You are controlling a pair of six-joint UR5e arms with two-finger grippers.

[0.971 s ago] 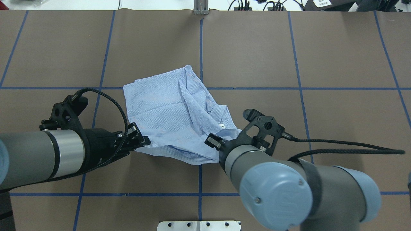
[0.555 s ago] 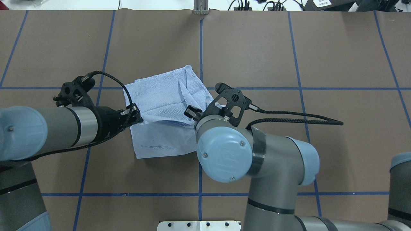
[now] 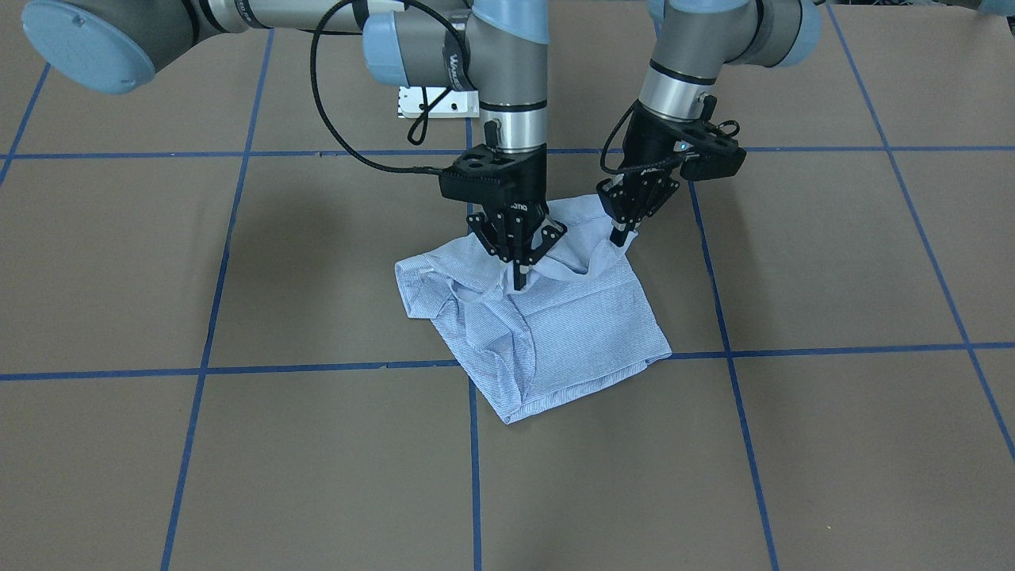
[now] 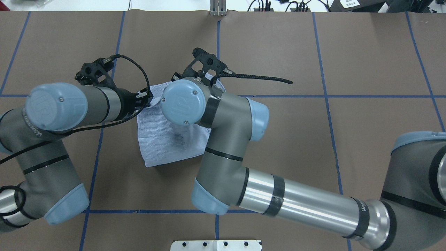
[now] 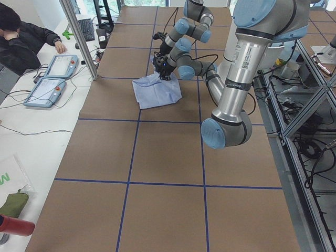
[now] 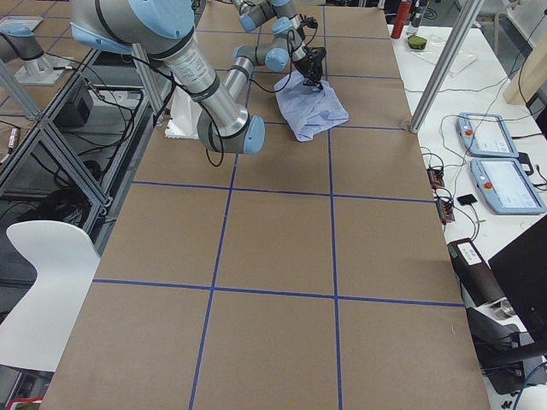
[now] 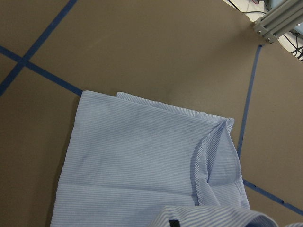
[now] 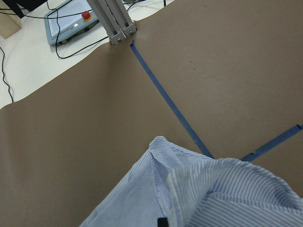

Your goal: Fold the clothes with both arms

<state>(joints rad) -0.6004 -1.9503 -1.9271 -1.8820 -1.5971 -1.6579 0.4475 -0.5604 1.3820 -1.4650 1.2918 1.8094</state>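
Note:
The light-blue striped shirt (image 3: 555, 333) lies folded into a rough square in the middle of the brown table (image 3: 238, 444). It also shows in the overhead view (image 4: 167, 146) and in both wrist views (image 7: 142, 165) (image 8: 213, 198). My right gripper (image 3: 519, 276) points down at a slant, shut on a raised fold of cloth near the collar side. My left gripper (image 3: 621, 232) is shut on the shirt's lifted edge. In the overhead view the left gripper (image 4: 147, 99) shows at the shirt's far left corner. The right arm's own wrist hides the right gripper there.
Blue tape lines (image 4: 217, 52) divide the table into squares. A white mounting plate (image 4: 216, 245) sits at the robot's edge. A metal post (image 5: 79, 37) stands at the far edge. Beyond it, on a side bench, are two control pendants (image 5: 52, 79) and a seated person (image 5: 21, 37).
Both grippers have carried the shirt's near edge away from the robot, over the rest of the shirt toward its far edge. The cloth is now partway through the fold, with that edge still held up.

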